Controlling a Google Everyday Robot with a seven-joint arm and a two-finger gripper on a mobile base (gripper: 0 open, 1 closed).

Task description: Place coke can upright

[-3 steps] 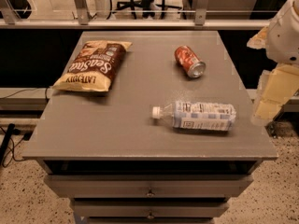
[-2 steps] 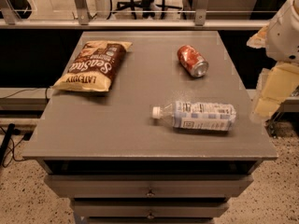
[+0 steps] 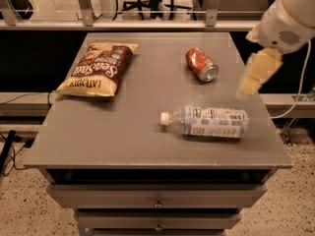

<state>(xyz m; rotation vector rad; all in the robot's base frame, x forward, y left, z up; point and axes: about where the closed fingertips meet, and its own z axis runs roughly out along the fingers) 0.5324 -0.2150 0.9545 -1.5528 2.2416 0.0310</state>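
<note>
While nothing on the table [image 3: 147,97] has shifted in the last second apart from a slight roll of the can, the gripper [image 3: 252,77] has. It was hanging off the right edge and is now in over the right side of the top, closer to the can. I read that as approach under way, grasp not started.

Near to far, placed against the gripper:
- drawer fronts [image 3: 157,195]: nearest the camera, well below and apart from it.
- clear bottle [image 3: 211,122]: on its side, white cap pointing left. It sits on the camera side of the gripper, just below-left, with no contact that I can see.
- the gripper itself: angled down-left, apparently above the top rather than on it. It is fully open. It has hold of nothing; can and bottle both lie free.
- coke can [image 3: 201,64]: on its side, left of the gripper and slightly farther back, silver end facing near-right. It is near, but there is a visible gap.
- chip bag [image 3: 98,68]: flat, far to the left, well apart and out of the path.
- rail [image 3: 147,24]: beyond the far edge.

Judgement: the task is open, as the can isn't upright. The next move needs a grasp across the can body, then a turn to vertical and a set-down. Risks: the can rolls if nudged, and the bottle lies close to the approach line.
</note>
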